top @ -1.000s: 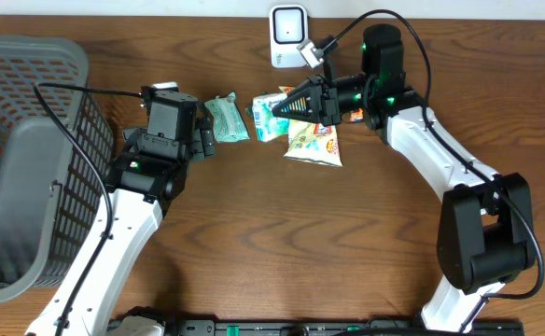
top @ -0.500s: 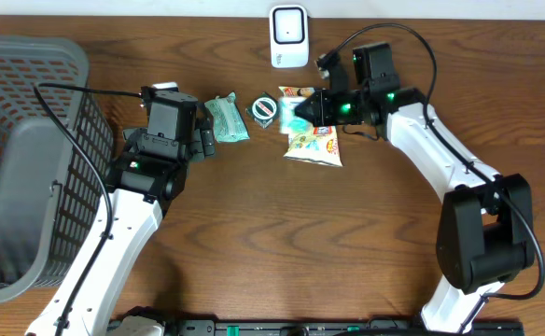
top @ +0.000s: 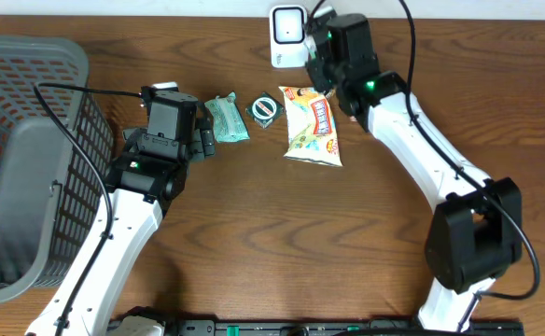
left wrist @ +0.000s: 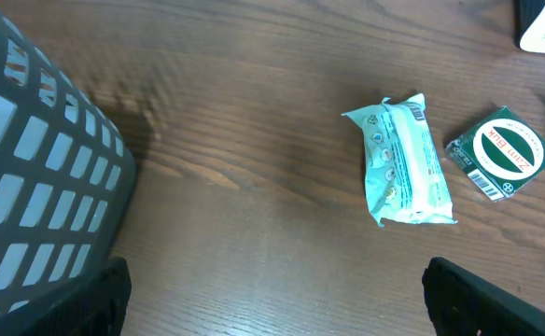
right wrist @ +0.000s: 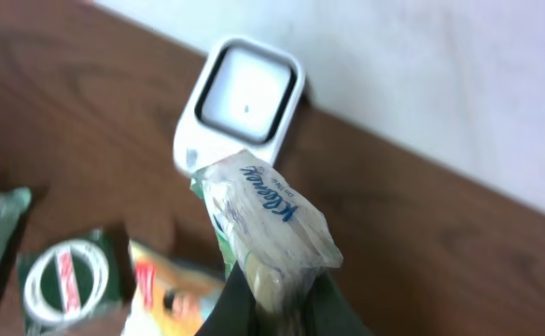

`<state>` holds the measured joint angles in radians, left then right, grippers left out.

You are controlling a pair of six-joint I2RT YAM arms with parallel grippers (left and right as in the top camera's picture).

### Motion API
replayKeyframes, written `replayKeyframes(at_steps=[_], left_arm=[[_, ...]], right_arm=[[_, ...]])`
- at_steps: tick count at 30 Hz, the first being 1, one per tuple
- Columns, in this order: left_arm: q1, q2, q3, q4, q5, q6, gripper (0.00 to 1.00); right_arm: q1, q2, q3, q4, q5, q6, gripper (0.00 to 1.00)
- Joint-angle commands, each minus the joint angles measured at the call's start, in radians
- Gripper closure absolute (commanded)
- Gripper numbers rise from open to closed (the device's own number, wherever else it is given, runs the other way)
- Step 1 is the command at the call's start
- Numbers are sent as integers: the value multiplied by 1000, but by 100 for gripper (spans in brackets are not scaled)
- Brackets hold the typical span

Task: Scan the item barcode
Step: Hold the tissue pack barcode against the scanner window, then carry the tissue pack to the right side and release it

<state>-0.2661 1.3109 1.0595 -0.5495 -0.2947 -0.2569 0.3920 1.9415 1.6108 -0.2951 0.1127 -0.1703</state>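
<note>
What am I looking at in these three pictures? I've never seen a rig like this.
These are two robot arms at a wooden table, each ending in a two-finger end effector. One picture looks straight down from above; the other two come from a camera on each wrist. On the table lie a pale green pack, a small dark green packet and a yellow snack bag; a grey basket stands at the left, a white scanner at the far edge. The right end effector is shut on a wrapped item with blue lettering, held up in front of the scanner. The left end effector is open and holds nothing.
</note>
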Motion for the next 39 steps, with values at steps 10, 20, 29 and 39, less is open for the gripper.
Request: replayKeyframes(at_steps=[10,20,29,39], left_arm=[[3,-7,3,0,-17,13,2],[3,-7,3,0,-17,13,2],[3,-7,3,0,-17,13,2],[3,-7,3,0,-17,13,2]], right_arm=[[-10,489,780,-242,-33,-77,99],[27,638,894,-218,151,-420,99],[36,639,894,-221,147,-455,99],[13,622,894,-225,226,-275,99]])
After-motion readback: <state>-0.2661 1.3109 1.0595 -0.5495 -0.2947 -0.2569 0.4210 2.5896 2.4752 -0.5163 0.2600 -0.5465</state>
